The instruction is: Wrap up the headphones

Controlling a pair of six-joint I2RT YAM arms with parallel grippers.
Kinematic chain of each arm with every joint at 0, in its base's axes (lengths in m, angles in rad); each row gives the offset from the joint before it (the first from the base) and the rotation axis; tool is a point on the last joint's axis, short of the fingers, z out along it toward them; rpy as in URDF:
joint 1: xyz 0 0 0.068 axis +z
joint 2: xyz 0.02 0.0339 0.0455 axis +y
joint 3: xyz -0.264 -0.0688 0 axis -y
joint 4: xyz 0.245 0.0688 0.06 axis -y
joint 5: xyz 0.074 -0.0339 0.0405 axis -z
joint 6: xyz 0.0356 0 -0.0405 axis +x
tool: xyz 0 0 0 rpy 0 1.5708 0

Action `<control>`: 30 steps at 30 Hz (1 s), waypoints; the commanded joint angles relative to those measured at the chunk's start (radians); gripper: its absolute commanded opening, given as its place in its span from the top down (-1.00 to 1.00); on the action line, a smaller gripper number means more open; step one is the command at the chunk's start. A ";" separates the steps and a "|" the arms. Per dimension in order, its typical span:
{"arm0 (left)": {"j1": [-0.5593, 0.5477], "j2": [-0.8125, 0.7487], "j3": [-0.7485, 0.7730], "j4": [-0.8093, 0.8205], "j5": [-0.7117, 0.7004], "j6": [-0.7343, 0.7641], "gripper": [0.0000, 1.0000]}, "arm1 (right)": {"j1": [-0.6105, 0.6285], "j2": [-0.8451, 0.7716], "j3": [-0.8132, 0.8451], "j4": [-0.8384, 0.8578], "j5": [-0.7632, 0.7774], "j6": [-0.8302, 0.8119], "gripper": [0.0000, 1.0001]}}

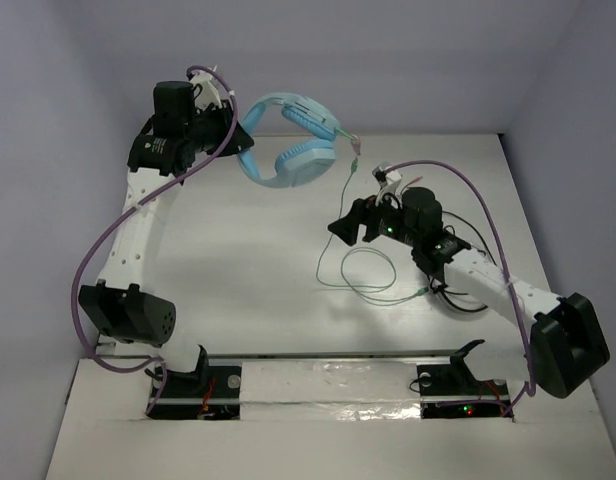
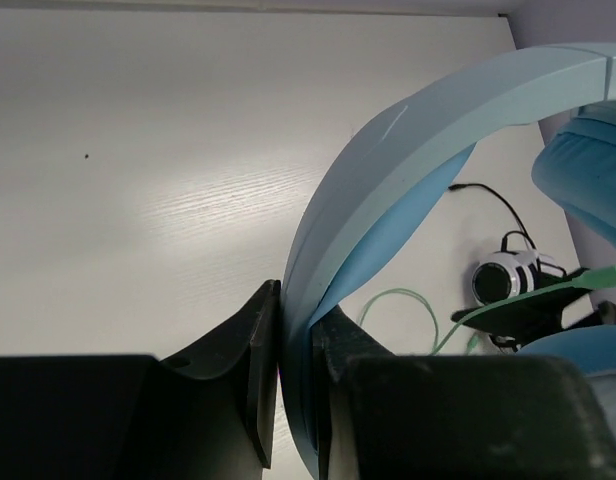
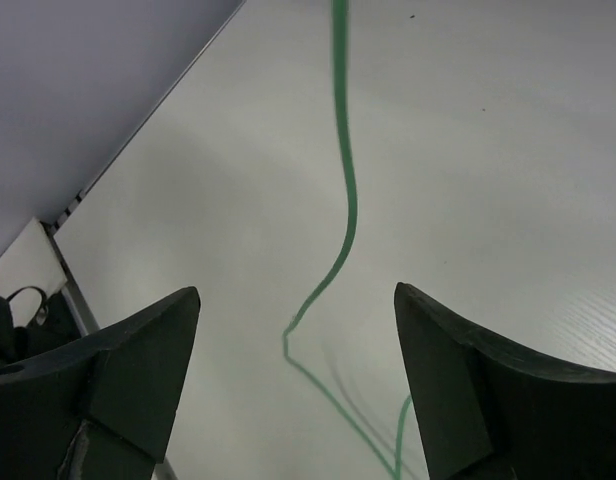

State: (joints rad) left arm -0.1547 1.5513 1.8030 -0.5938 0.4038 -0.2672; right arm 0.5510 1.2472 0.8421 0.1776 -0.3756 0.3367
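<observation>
The headphones [image 1: 306, 160] sat on the far side, right of the left gripper [image 2: 293, 325]; their cable [image 3: 346, 200] ran back past the right gripper [image 1: 350, 228] onto the table [image 1: 248, 260].

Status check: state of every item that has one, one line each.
headphones: clamped at the headband, cable not wrapped
cable: slack, loose loops on the table
left gripper: shut on the headphones
right gripper: open, cable runs through the gap, not gripped

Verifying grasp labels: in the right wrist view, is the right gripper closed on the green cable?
No, the right gripper stands wide open, with the green cable passing untouched through the gap.
</observation>
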 commanded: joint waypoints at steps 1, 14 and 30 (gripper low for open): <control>0.004 -0.014 0.082 0.040 0.110 -0.047 1.00 | 0.007 0.053 -0.041 0.181 0.052 0.018 -0.67; 0.004 0.055 0.252 0.055 0.155 -0.115 1.00 | 0.007 0.323 -0.132 0.536 -0.009 0.130 -0.55; 0.073 0.121 0.355 0.144 0.210 -0.242 1.00 | 0.035 0.350 -0.239 0.650 0.021 0.243 0.05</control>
State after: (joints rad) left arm -0.1001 1.6882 2.1334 -0.5945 0.5533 -0.4141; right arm 0.5644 1.6398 0.6285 0.7509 -0.3985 0.5465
